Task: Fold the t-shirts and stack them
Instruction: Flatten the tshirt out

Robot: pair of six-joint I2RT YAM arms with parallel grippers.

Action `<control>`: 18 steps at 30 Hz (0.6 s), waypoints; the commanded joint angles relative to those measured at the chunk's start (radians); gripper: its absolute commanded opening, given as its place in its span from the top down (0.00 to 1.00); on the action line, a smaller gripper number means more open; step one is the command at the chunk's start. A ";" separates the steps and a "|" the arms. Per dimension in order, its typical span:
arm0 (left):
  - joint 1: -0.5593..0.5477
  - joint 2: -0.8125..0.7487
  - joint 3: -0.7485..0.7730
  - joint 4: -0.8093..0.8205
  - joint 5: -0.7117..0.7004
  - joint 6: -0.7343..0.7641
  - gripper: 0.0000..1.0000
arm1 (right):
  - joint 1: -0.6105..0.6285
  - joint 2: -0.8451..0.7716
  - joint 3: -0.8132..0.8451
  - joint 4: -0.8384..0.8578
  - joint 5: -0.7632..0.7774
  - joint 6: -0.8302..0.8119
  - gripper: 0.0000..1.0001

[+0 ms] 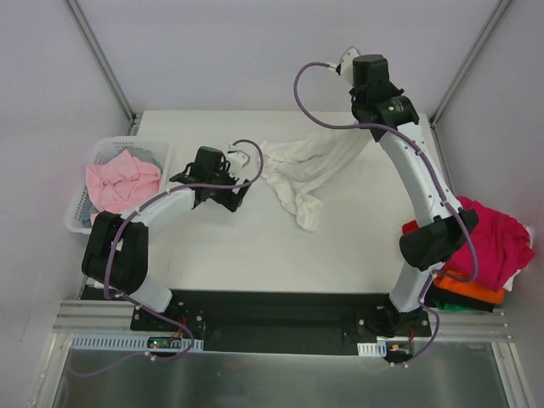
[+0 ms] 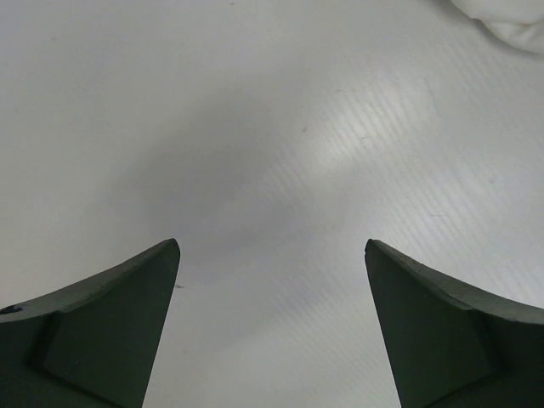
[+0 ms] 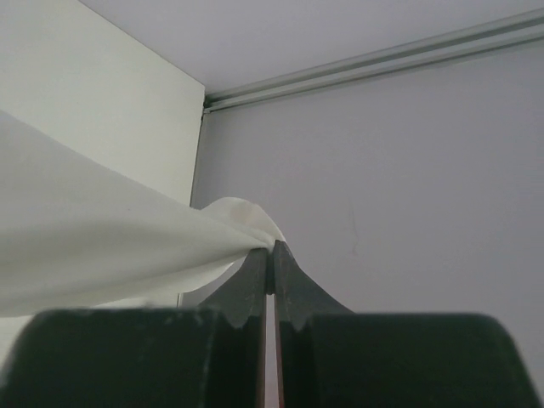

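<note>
A white t-shirt (image 1: 308,170) lies bunched across the back middle of the table, and one end rises to my right gripper (image 1: 350,64), held high near the back wall. In the right wrist view that gripper (image 3: 272,246) is shut on a pinch of the white cloth (image 3: 102,238), which stretches away to the left. My left gripper (image 1: 236,189) hovers just left of the shirt with its jaws wide open. Its wrist view shows only bare table between the fingers (image 2: 127,314), with an edge of the white shirt (image 2: 510,21) at the top right.
A white lattice basket (image 1: 82,219) at the left table edge holds a crumpled pale pink t-shirt (image 1: 123,183). At the right edge sits a pile with a magenta t-shirt (image 1: 497,242) on top, then an orange one (image 1: 472,289) and a dark one (image 1: 450,300).
</note>
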 commanded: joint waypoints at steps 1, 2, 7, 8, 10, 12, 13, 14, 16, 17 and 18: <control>-0.053 0.013 0.056 -0.001 0.052 -0.011 0.09 | -0.024 0.001 0.051 0.057 0.018 -0.036 0.99; -0.073 0.016 0.076 -0.009 0.090 -0.025 0.09 | -0.023 0.001 0.037 0.056 0.016 -0.030 0.99; -0.161 0.039 0.148 -0.064 0.227 -0.086 0.08 | -0.024 -0.002 -0.063 0.044 -0.008 0.027 0.99; -0.200 0.047 0.171 -0.069 0.228 -0.088 0.08 | -0.023 0.000 -0.086 0.038 -0.014 0.053 0.99; -0.240 0.059 0.203 -0.089 0.225 -0.092 0.08 | -0.023 0.004 -0.100 0.016 -0.030 0.074 0.99; -0.297 0.085 0.256 -0.113 0.224 -0.086 0.07 | -0.023 0.015 -0.124 0.005 -0.031 0.099 0.99; -0.314 0.095 0.271 -0.118 0.209 -0.086 0.07 | -0.023 0.018 -0.136 0.004 -0.033 0.105 0.99; -0.329 0.117 0.298 -0.123 0.209 -0.085 0.07 | -0.023 0.018 -0.153 0.004 -0.036 0.110 0.99; -0.368 0.141 0.319 -0.129 0.201 -0.094 0.07 | -0.021 0.024 -0.187 0.004 -0.042 0.127 0.99; -0.380 0.156 0.337 -0.132 0.202 -0.100 0.07 | -0.021 0.026 -0.196 0.004 -0.045 0.133 0.99; -0.391 0.183 0.345 -0.133 0.195 -0.109 0.07 | -0.023 0.032 -0.207 0.002 -0.051 0.139 0.99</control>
